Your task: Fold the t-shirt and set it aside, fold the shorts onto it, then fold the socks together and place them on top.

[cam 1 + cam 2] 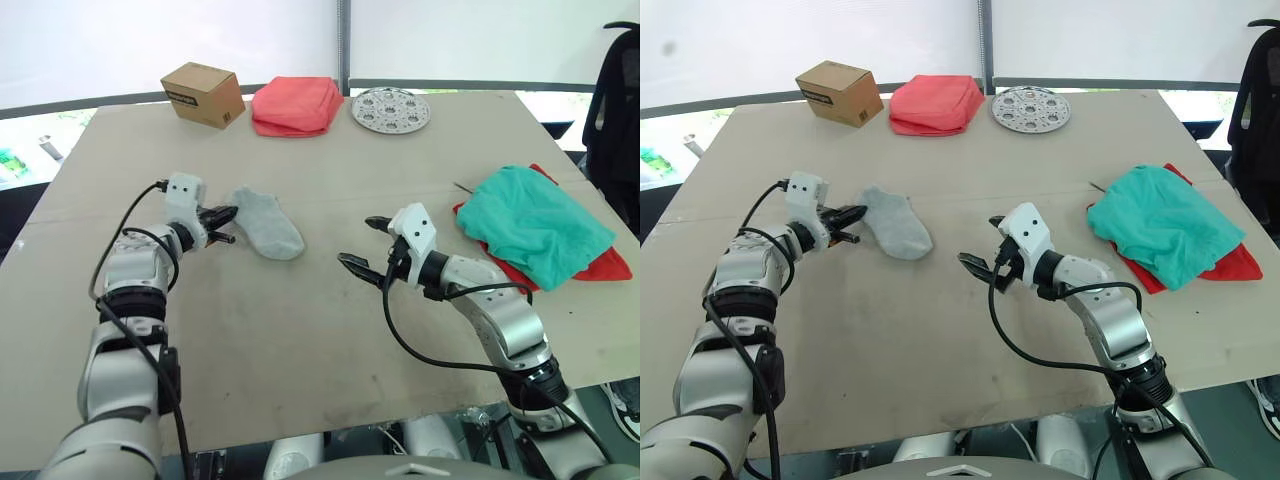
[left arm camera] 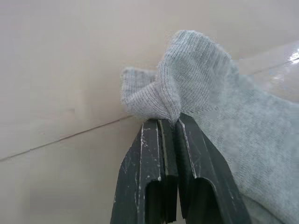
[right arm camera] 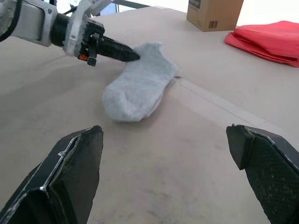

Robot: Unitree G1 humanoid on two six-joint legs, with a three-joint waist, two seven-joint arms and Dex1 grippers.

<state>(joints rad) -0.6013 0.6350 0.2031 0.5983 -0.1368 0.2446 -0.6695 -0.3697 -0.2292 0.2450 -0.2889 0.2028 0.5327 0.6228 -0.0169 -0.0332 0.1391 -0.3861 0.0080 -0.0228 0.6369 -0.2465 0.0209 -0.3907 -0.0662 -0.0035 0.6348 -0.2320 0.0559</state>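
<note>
The left gripper [image 1: 228, 224] had its two black fingers pressed together on the cuff end of the grey socks [image 1: 268, 223], and the left wrist view showed it plainly: a bunched fold of ribbed knit pinched right at the fingertips [image 2: 163, 128], the rest of the fabric trailing away across the tan table [image 1: 300, 340]. The socks lay flat on the left-centre of that table, stacked so they read as one shape, toe end pointing toward the robot's right. Over on the other side, the right gripper [image 1: 367, 244] hung well above the tabletop with its fingers spread wide and nothing between them; from the right wrist view those two fingers framed the socks [image 3: 140, 86] and the left gripper [image 3: 112, 49] beyond, well apart from both. Off to the robot's right, near the table's edge, the teal-green shorts [image 1: 535, 225] sat in a rumpled heap on top of the red t-shirt [image 1: 600, 268], with only the shirt's edges and corners peeking out from underneath. Along the far edge of the table stood a small cardboard box [image 1: 203, 94], beside it a neatly folded coral-pink cloth [image 1: 296, 105], and next to that a round perforated metal plate [image 1: 391, 109]. A dark office chair [image 1: 615, 100] stood past the table's far right corner.
</note>
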